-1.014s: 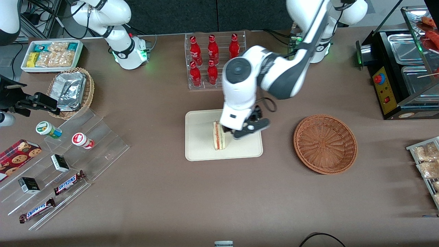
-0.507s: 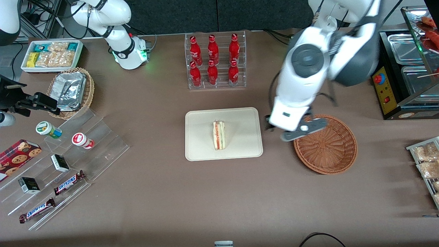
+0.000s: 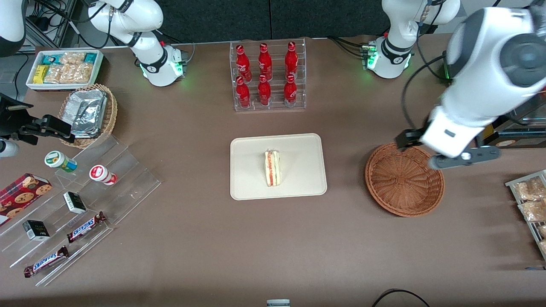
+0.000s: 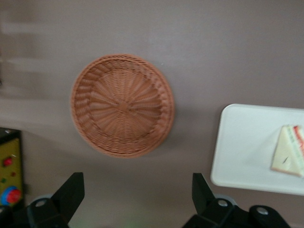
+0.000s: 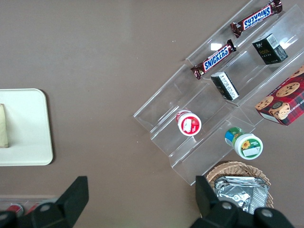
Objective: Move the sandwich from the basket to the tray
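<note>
The sandwich (image 3: 272, 167) stands on its edge in the middle of the cream tray (image 3: 247, 187), its red and green filling facing up. The reddish-brown wicker basket (image 3: 404, 179) sits empty beside the tray, toward the working arm's end of the table. My gripper (image 3: 441, 149) hangs high above the basket's rim on the side away from the tray. It is open, with nothing between its fingers. The left wrist view looks down on the basket (image 4: 122, 105), the tray (image 4: 242, 142) and the sandwich (image 4: 289, 156), with the gripper (image 4: 137, 185) spread wide.
A clear rack of red bottles (image 3: 266, 76) stands farther from the front camera than the tray. A black appliance with a yellow panel (image 4: 9, 166) and a rack of snack bags (image 3: 529, 200) are near the basket. A stepped acrylic shelf (image 3: 76, 200) lies toward the parked arm's end.
The gripper has left the sandwich standing on the tray, risen, and swung to above the basket toward the working arm's end of the table. The sandwich has not moved.
</note>
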Robot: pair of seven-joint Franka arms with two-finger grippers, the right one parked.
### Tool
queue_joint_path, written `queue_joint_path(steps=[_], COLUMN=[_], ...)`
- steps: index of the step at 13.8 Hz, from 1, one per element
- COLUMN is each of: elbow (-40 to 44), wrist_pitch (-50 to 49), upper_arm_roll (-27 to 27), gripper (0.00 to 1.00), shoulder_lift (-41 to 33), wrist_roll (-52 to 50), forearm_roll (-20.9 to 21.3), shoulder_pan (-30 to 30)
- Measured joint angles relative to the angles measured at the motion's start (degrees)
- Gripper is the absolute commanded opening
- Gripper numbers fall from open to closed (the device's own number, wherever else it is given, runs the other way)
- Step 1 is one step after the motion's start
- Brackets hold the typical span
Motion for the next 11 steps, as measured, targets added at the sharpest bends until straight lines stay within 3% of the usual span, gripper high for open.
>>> queue_joint_path(steps=[6,11], elbow=[-7.71,-8.62], wrist_pitch=[-1.71,-3.48], upper_arm_roll=[0.22,-0.11], gripper=[1.00,1.00], shoulder_lift=[-7.92,-9.81], wrist_roll=[18.61,20.51], forearm_roll=[-0.03,-0.03], shoulder_pan=[10.56,11.86])
